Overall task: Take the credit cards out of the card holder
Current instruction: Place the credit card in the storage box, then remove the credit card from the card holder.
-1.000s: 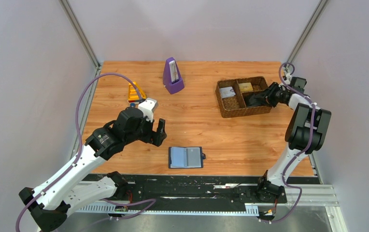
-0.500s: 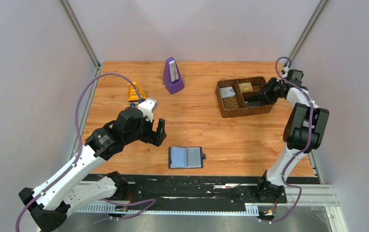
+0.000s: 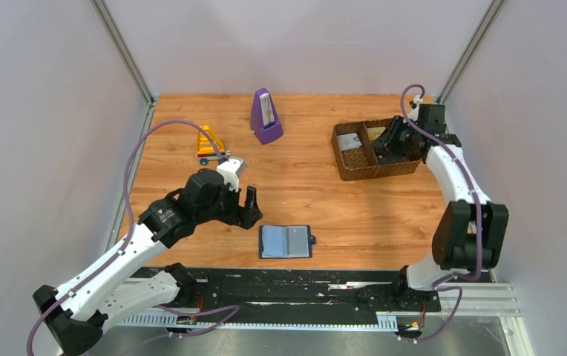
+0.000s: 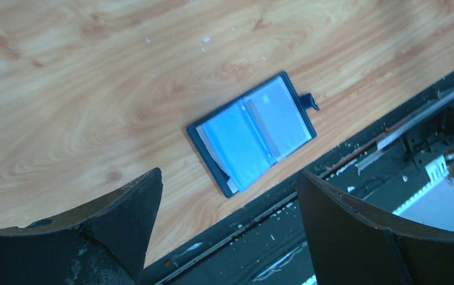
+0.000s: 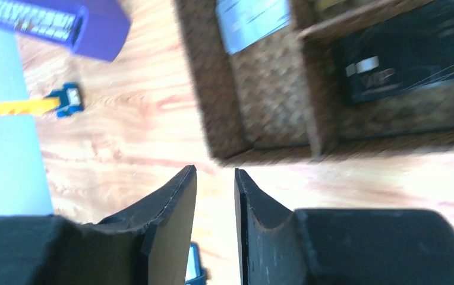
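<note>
- Plainly, the card holder [image 4: 251, 133] lies open and flat on the table [image 3: 303, 170] near the front edge. Its long side runs along that edge, and a grey credit card [image 4: 278, 116] shows in one page.
- The left gripper [image 3: 243, 208] hovers just beside the holder, up and to its left, fingers spread wide and empty.
- The right gripper [image 5: 215, 172] hangs over the basket [image 5: 314, 89], well apart from the holder. Its fingers are a narrow gap apart and hold nothing; a dark card [image 5: 403, 59] lies in one compartment.
- The left arm is the nearer, so the reach looks to be its job: down and rightward.
</note>
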You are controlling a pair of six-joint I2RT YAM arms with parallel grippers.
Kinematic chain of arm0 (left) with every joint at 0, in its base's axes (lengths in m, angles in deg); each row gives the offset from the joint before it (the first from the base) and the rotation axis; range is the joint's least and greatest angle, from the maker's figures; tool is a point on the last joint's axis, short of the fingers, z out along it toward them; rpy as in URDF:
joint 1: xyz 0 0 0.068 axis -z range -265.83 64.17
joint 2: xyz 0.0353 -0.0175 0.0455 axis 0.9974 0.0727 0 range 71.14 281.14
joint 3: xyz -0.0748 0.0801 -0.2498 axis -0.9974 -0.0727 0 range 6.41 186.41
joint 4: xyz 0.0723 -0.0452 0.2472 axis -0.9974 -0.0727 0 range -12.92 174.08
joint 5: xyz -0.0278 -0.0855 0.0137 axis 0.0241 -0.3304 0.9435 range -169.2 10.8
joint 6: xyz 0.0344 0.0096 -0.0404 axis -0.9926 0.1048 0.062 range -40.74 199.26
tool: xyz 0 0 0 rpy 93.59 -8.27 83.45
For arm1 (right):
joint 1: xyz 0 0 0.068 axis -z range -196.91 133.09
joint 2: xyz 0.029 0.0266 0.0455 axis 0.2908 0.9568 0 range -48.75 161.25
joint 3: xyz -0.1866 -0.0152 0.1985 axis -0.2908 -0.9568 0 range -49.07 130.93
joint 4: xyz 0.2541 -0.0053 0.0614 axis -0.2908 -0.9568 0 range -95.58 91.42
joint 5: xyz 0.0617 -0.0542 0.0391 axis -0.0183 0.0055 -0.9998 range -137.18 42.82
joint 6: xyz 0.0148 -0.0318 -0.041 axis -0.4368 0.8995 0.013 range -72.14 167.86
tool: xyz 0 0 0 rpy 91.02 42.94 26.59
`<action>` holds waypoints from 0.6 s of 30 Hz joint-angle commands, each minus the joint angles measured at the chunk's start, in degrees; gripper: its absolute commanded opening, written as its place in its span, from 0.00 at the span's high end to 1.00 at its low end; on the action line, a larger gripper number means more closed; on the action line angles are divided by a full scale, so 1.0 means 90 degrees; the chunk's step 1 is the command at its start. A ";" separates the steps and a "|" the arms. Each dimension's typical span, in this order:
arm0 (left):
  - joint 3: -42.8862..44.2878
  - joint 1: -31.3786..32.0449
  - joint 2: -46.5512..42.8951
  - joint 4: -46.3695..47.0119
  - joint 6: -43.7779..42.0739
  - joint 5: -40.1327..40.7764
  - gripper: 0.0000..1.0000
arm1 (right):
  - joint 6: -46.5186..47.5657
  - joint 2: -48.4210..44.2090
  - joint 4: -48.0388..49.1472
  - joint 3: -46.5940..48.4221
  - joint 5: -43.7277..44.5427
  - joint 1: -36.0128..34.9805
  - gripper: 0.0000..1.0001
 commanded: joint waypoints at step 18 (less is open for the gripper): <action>-0.2725 0.0009 0.1342 0.4219 0.2159 -0.2092 0.79 | -0.2598 -0.2824 0.1583 -0.3766 0.1455 -0.5293 0.63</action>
